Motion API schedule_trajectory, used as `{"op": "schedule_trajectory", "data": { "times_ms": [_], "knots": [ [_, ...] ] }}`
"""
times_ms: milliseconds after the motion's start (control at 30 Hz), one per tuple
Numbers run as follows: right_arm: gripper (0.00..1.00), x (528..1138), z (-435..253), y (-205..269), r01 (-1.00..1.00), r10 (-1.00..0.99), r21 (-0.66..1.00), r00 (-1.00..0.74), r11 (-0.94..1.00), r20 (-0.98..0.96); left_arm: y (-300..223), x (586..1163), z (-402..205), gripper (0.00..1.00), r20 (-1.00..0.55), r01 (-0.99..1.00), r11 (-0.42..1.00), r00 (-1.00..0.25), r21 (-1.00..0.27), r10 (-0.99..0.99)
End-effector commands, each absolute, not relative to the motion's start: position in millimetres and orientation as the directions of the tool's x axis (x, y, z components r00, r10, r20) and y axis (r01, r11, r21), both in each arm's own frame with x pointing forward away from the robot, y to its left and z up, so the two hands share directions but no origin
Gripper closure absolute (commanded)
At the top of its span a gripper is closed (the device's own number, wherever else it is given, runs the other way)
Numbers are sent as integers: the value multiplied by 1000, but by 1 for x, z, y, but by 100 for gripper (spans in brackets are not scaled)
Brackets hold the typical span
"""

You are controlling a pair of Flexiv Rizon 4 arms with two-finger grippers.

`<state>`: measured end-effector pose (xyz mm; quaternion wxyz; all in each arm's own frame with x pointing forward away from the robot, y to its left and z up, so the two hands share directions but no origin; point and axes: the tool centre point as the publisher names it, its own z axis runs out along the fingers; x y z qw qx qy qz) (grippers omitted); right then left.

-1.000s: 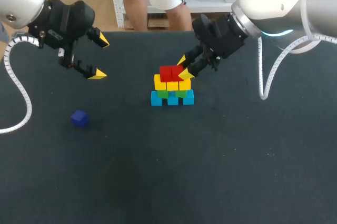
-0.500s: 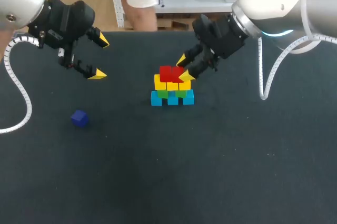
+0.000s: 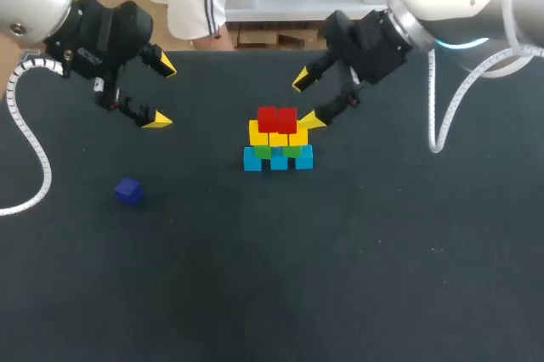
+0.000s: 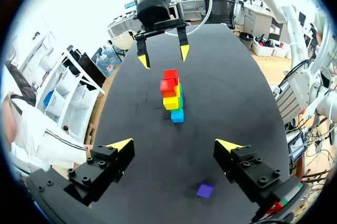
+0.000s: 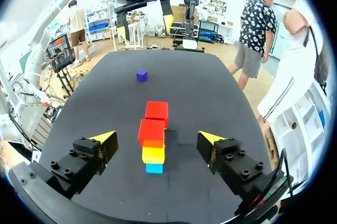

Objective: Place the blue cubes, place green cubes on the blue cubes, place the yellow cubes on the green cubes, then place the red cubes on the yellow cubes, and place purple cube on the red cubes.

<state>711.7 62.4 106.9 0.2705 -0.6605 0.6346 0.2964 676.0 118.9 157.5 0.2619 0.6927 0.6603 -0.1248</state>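
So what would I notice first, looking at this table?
The little tower of cubes mid-table: blue at the bottom, then green, yellow and red on top. The right hand hangs open just beside its top, and a lone purple cube sits apart, off to the robot's left.

No legible text, numbers, labels or signs in any view. Stacked cubes (image 3: 278, 139): plain coloured faces, no print seen. Table (image 3: 357, 277): plain dark surface, unmarked.
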Motion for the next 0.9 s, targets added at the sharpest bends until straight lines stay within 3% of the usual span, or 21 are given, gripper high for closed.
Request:
{"op": "schedule_trajectory", "data": {
  "times_ms": [33, 267, 667, 900],
  "knots": [
    [0, 695, 121, 46, -999, -676, -10, 31, -35, -736, 120, 676, 157, 0, -522, 980, 7, 100, 201, 847],
    [0, 684, 129, 18, -997, -656, -69, 70, -26, -751, 120, 676, 157, 0, -522, 980, 7, 100, 201, 847],
    [0, 663, 117, -6, -996, -592, -82, 40, 45, -805, 165, 672, 154, 0, -365, 913, -332, 401, 237, 840],
    [0, 659, 114, -19, -993, -590, -92, 29, 78, -807, 177, 666, 145, 0, -358, 874, -428, 485, 230, 798]
  ]
}}
